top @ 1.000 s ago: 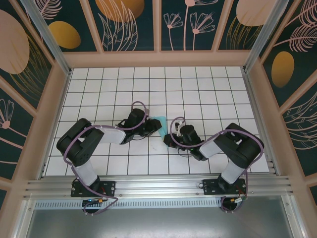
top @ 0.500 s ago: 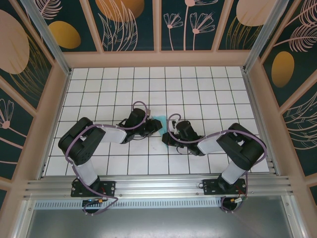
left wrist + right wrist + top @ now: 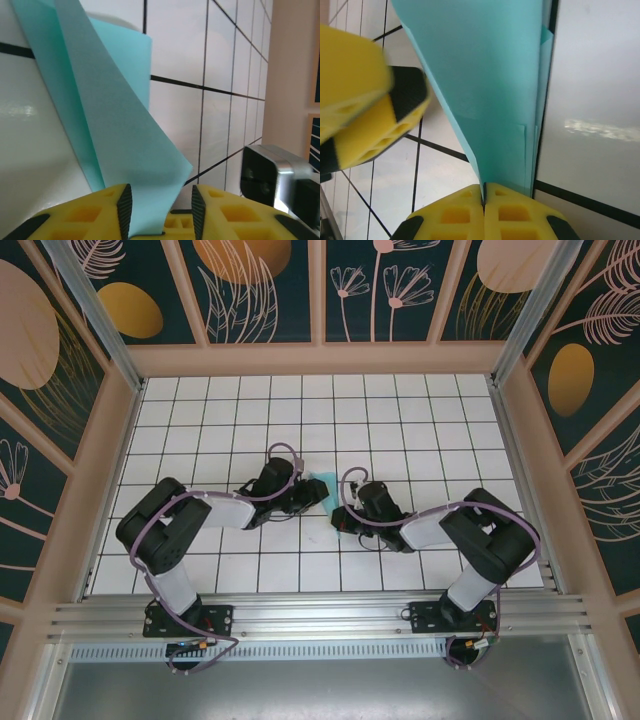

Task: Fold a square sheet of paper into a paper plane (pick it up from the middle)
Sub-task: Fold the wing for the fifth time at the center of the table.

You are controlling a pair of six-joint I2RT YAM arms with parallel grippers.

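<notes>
R gripper (image 3: 483, 189) has closed — pinching folded paper (image 3: 485, 75), long axis pointing away; L gripper (image 3: 159, 206) part-open.

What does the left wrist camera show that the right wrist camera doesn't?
Left wrist: the left gripper, jaws apart above the folded paper, plus a grey metal block at right. Right wrist: the right gripper shut on that paper's edge, a blurred finger of the left gripper alongside. Both: the folded paper, turquoise, over the white tiled table.
</notes>
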